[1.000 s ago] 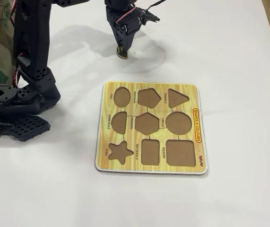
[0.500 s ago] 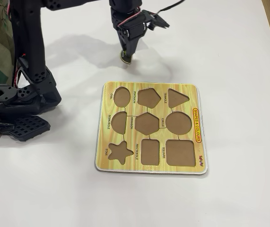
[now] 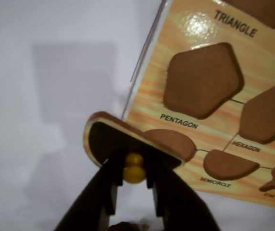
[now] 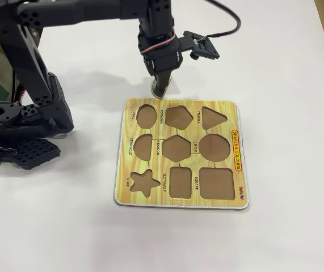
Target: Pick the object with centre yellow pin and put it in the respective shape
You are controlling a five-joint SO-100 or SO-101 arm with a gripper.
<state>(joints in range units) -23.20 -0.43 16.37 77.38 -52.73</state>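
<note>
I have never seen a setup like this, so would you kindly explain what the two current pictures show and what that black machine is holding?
The black machine is a small robot arm standing on a white table. The fixed view looks down on the whole scene from a camera that stands still; the wrist view comes from a camera riding on the arm itself, so its two-finger gripper rises from the bottom edge. On the table lies a yellow wood-grain puzzle board with brown cutouts named oval, pentagon, triangle, semicircle, hexagon, circle, star, rectangle and square. All look empty. The gripper is shut on the yellow knob of a small dark semicircle piece with a pale rim, lifted near the board's far edge. Its matching brown semicircle cutout awaits.
</note>
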